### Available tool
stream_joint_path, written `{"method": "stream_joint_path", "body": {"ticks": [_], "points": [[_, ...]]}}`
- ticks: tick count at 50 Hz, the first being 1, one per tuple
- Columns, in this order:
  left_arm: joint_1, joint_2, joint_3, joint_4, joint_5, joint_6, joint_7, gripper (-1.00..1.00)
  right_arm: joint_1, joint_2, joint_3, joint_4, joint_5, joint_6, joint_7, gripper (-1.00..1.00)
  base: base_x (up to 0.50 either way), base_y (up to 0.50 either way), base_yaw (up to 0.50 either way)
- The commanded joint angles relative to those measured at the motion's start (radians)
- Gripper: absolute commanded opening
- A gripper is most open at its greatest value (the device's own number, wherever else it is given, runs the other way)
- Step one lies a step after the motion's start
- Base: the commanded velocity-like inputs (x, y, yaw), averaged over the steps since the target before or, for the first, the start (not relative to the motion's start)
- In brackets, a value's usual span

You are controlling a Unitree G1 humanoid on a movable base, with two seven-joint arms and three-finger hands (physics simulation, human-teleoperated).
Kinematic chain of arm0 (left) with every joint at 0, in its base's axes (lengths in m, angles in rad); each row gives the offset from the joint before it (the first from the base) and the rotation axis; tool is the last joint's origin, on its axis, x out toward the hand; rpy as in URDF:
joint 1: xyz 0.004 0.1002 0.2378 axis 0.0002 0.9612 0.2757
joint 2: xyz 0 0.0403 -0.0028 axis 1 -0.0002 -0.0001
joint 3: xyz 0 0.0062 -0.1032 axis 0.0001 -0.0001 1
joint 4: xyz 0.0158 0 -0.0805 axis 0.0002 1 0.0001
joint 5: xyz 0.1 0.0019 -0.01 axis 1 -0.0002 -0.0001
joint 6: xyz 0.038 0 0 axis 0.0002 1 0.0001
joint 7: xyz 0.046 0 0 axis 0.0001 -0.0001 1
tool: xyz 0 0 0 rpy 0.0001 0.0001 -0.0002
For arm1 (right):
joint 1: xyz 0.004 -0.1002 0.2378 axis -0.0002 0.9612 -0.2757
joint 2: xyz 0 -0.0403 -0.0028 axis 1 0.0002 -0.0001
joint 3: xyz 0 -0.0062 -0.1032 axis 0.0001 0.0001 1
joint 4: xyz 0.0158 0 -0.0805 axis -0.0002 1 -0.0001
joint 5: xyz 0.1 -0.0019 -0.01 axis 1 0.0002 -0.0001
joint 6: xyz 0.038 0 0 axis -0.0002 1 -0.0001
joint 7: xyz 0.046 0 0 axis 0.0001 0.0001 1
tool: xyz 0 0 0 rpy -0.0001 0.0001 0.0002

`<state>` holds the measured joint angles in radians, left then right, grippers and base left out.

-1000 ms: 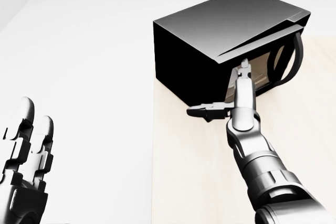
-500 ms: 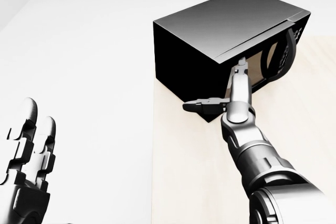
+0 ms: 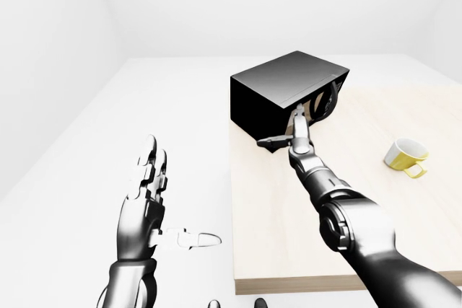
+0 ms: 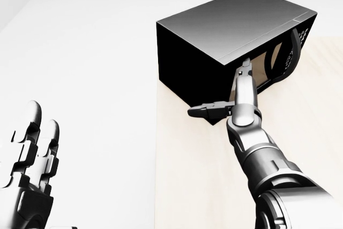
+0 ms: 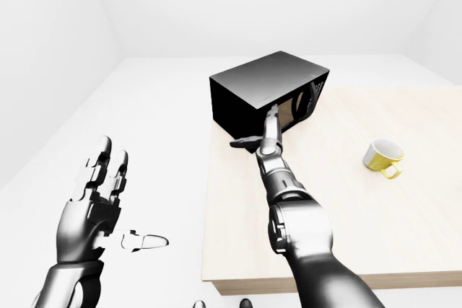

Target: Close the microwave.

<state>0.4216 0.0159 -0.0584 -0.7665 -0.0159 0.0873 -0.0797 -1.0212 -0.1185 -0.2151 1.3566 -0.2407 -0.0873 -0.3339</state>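
The black microwave (image 4: 230, 30) stands on the pale wooden table (image 4: 203, 186), at the upper right of the head view. Its door (image 4: 268, 65) lies flush against the body, with the curved handle (image 4: 293, 52) at its right end. My right hand (image 4: 238, 87) is open and stretched flat. Its fingertips (image 4: 245, 67) touch the left part of the door and its thumb (image 4: 206, 110) points left. My left hand (image 4: 33, 151) is open and raised at the lower left, off the table and far from the microwave.
A yellow mug (image 3: 406, 156) stands on the table to the right of the microwave in the left-eye view. The table's left edge (image 4: 156, 175) runs down under the microwave's left corner. White floor and walls surround the table.
The door has swung from ajar to flush against the microwave's body, with my right hand following it inward. My left hand has barely moved.
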Motion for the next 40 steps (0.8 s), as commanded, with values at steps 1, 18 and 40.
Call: {"method": "stream_joint_path", "body": {"ticks": [1,18,40], "points": [[-0.006,0.001,0.002,0.004,-0.001,0.0,0.001,1.0,-0.108,0.098,0.118,-0.025,-0.065,0.0,0.041,1.0,0.0,0.0,0.0],[-0.005,-0.003,0.011,-0.005,-0.005,0.0,-0.003,1.0,-0.099,0.069,0.117,-0.047,-0.042,0.0,0.044,1.0,0.0,0.0,0.0],[-0.015,-0.013,0.018,0.006,0.007,0.0,-0.006,1.0,1.091,0.086,0.127,-1.743,0.004,0.157,0.217,1.0,0.0,0.0,0.0]]}}
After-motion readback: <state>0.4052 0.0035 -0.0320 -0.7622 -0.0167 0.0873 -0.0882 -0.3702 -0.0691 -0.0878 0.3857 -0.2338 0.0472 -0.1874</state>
